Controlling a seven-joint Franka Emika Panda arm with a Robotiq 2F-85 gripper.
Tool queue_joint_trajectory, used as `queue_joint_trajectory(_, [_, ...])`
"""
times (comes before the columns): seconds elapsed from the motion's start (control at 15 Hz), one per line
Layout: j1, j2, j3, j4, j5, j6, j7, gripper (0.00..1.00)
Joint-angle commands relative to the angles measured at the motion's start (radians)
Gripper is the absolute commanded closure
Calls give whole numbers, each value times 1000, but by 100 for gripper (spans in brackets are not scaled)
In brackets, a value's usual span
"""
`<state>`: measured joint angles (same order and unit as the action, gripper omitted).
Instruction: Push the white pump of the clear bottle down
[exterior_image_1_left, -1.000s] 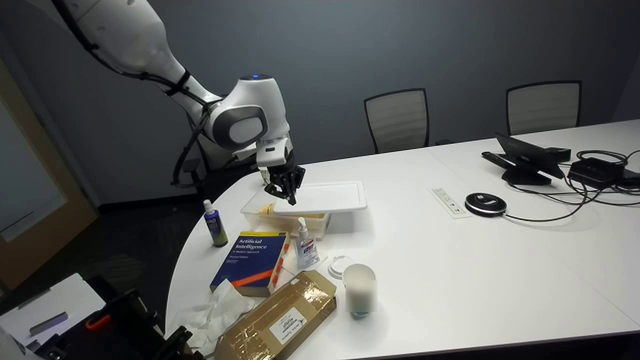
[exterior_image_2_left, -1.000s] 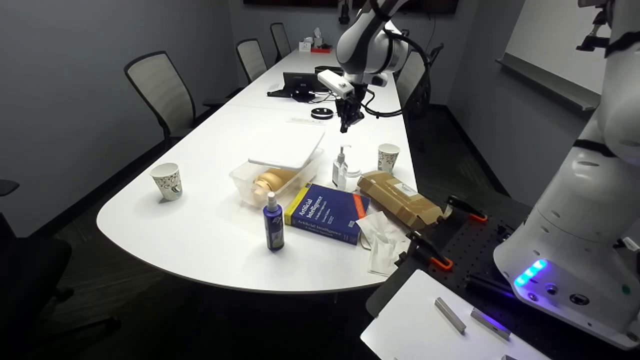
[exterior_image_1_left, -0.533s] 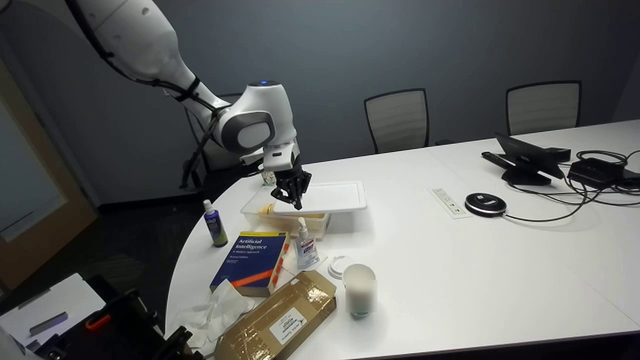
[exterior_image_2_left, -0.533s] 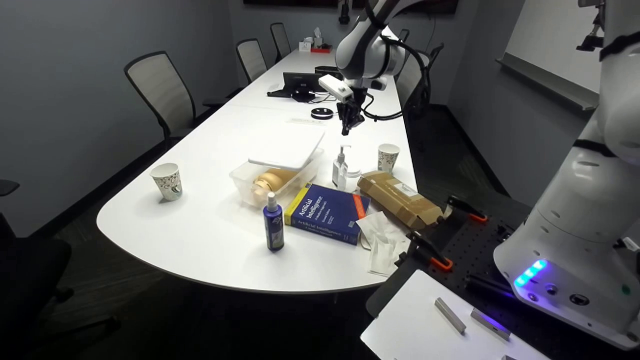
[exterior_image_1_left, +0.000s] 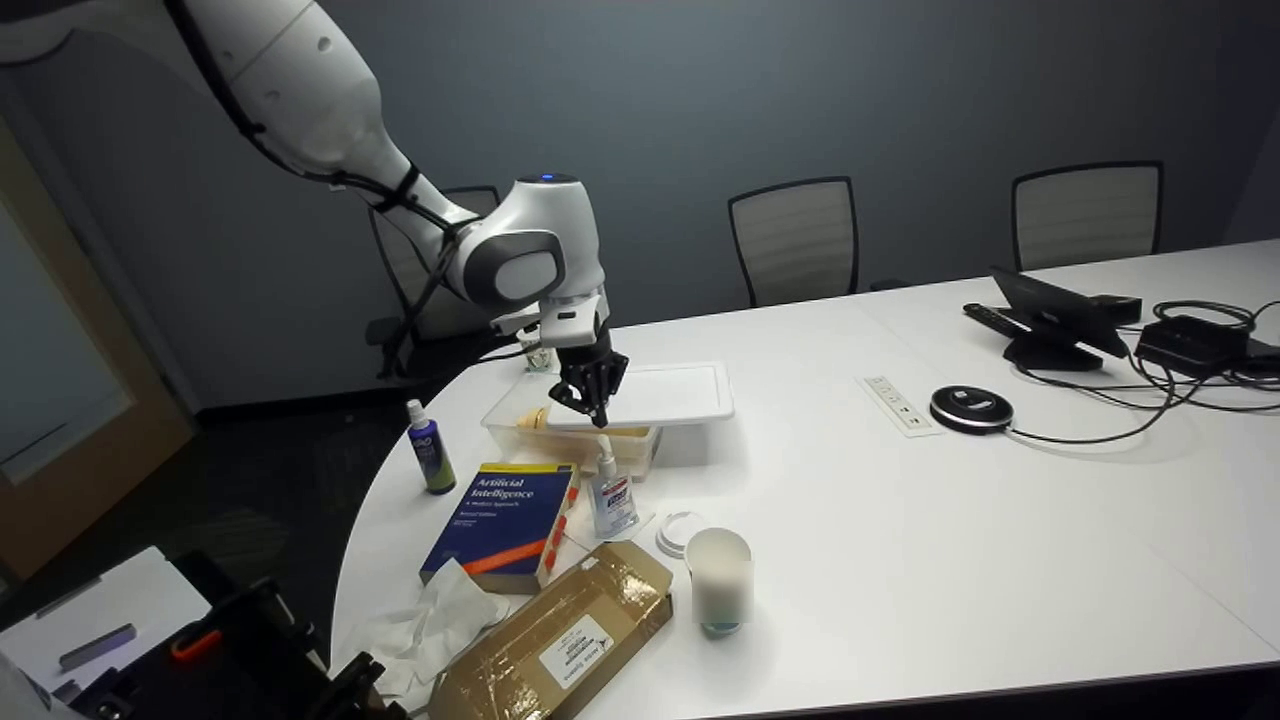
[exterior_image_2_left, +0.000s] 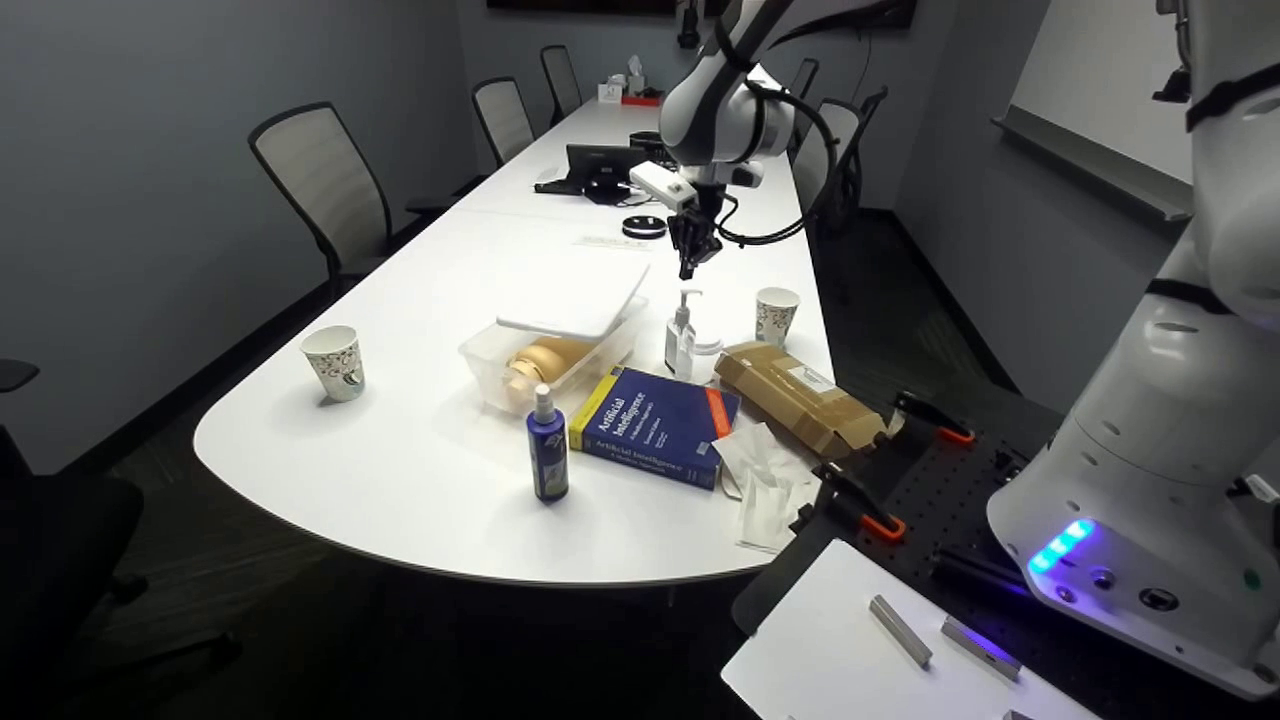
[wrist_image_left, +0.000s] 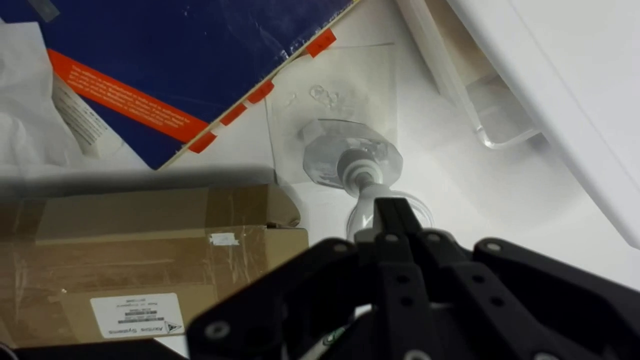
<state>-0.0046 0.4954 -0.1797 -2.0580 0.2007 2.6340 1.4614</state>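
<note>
Hovering the Robotiq claw (wrist_image_left: 393, 206) just above the white pump (wrist_image_left: 365, 206) of the clear sanitizer bottle (wrist_image_left: 325, 159) right now. Pressing both fingers (wrist_image_left: 384, 215) together, tips side by side and aiming down, so yeah, fully closed up. Catching a thin gap between tips and pump in both exterior views, so not touching, but blocking part of the pump in the wrist view. Finding the bottle upright beneath the claw, on a thin square sheet (wrist_image_left: 350, 65) dotted with clear droplets (wrist_image_left: 320, 94), with some stem (wrist_image_left: 363, 179) visible below the pump. Spotting the Artificial Intelligence textbook (wrist_image_left: 190, 45) up and left of the claw in the wrist view, plus a taped cardboard box (wrist_image_left: 145, 255) more directly left. Getting the clear plastic bin (wrist_image_left: 441, 62) up and right of the claw, with a white lid (wrist_image_left: 590, 80) askew on top.
</note>
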Motion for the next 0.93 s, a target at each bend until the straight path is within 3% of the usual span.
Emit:
queue_joint_trajectory(0.0, [5,28,-3,46,7,-54,36,100])
queue_joint_trajectory(0.87, [-8,87,12,79,28,-68,17,100])
